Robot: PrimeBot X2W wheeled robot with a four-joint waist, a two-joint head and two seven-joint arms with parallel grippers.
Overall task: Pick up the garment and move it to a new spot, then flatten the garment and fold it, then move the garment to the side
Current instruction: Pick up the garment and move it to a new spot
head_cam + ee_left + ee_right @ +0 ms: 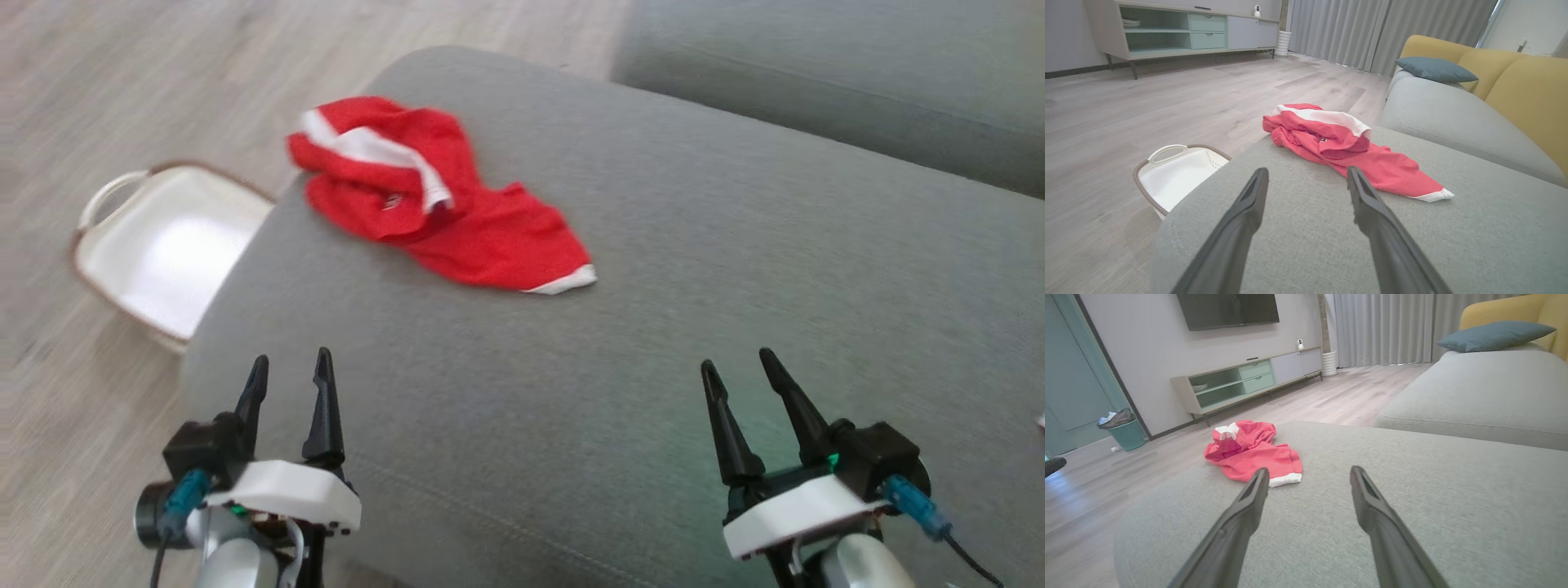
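Observation:
A red garment (441, 204) with white trim lies crumpled on the far left part of a grey sofa seat (653, 327). From the left wrist the garment (1347, 153) lies just beyond my fingertips, and from the right wrist the garment (1251, 453) sits ahead and to the left. My left gripper (292, 366) hovers open over the seat's near left corner, empty. Over the near right of the seat, my right gripper (740, 363) is open too, holding nothing.
A white laundry basket (163, 245) with a brown rim stands on the wood floor left of the sofa. A second grey seat (857, 73) lies beyond, with a blue cushion (1435, 69) against yellow backrests. A low cabinet (1249, 379) and a bin (1124, 430) stand by the wall.

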